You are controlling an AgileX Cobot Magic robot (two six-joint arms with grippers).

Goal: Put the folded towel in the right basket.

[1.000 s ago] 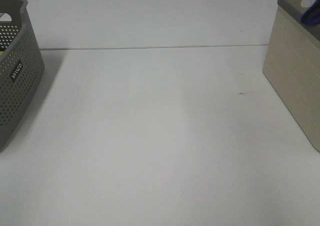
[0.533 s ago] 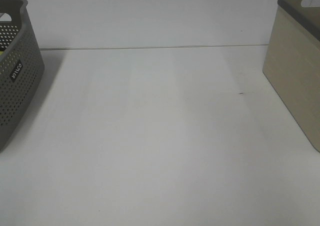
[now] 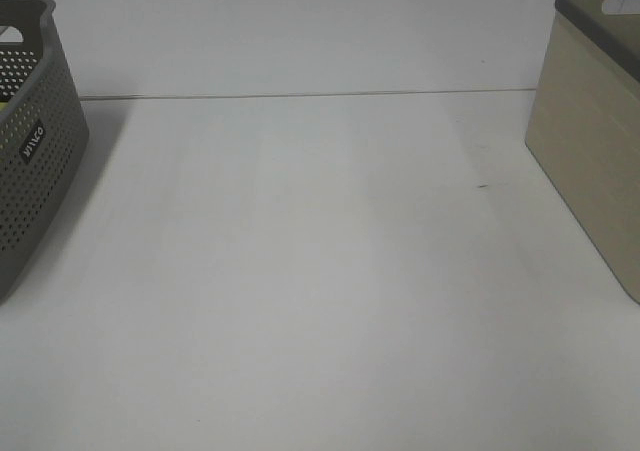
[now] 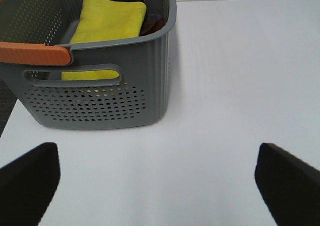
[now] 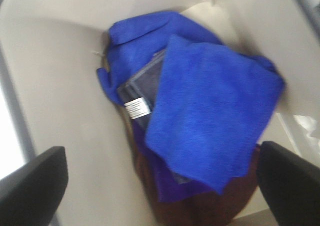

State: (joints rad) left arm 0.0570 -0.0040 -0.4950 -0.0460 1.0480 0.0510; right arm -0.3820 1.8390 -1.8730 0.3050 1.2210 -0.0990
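A blue towel (image 5: 210,105) lies loosely folded inside the beige right basket (image 5: 55,70), on top of a brown cloth (image 5: 195,211). My right gripper (image 5: 161,151) hovers over it, open and empty, its fingers wide apart. The right basket (image 3: 590,141) stands at the right edge of the exterior view, where the towel is hidden inside it. My left gripper (image 4: 156,151) is open and empty above the table, in front of the grey left basket (image 4: 100,90). Neither gripper shows in the exterior view.
The grey perforated left basket (image 3: 30,141) stands at the left edge and has an orange handle (image 4: 32,54). It holds a folded yellow towel (image 4: 107,20). The white table (image 3: 320,271) lies between the two baskets.
One second ago a bit of blue showed at the right basket's rim in the exterior view. It has dropped out of sight since.
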